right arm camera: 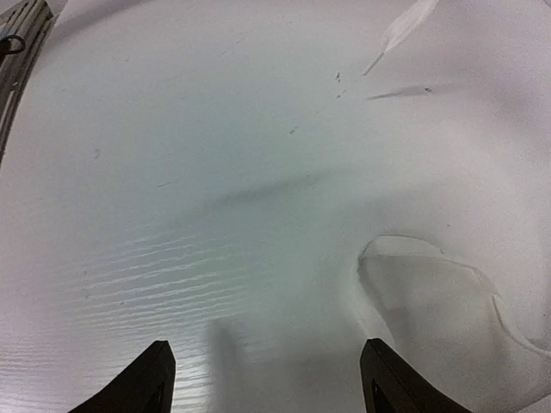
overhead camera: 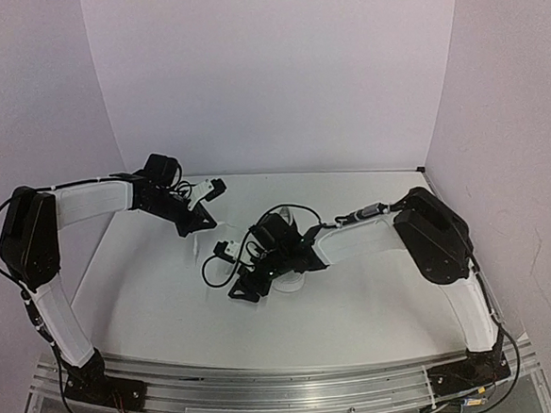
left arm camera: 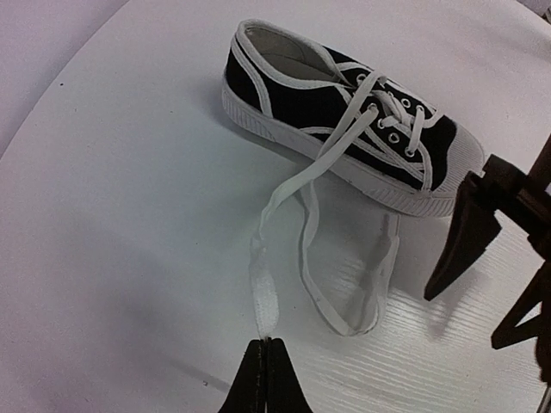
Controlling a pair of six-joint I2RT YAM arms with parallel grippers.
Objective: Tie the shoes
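Black left gripper (left arm camera: 265, 348) is pinching the end of a long white flat lace (left arm camera: 267, 284), jaws closed tight on it.

That lace is running up off the fingertips to the small black canvas sneaker with white rubber sole and toe cap (left arm camera: 344, 112), which is sitting upright on the white wood-grain table (left arm camera: 112, 215). A second lace strand (left arm camera: 349, 323) is lying in a loose loop on the table in front of the shoe. Right gripper (right arm camera: 267, 361) is hanging spread wide just beside the toe cap, nothing between its fingers.
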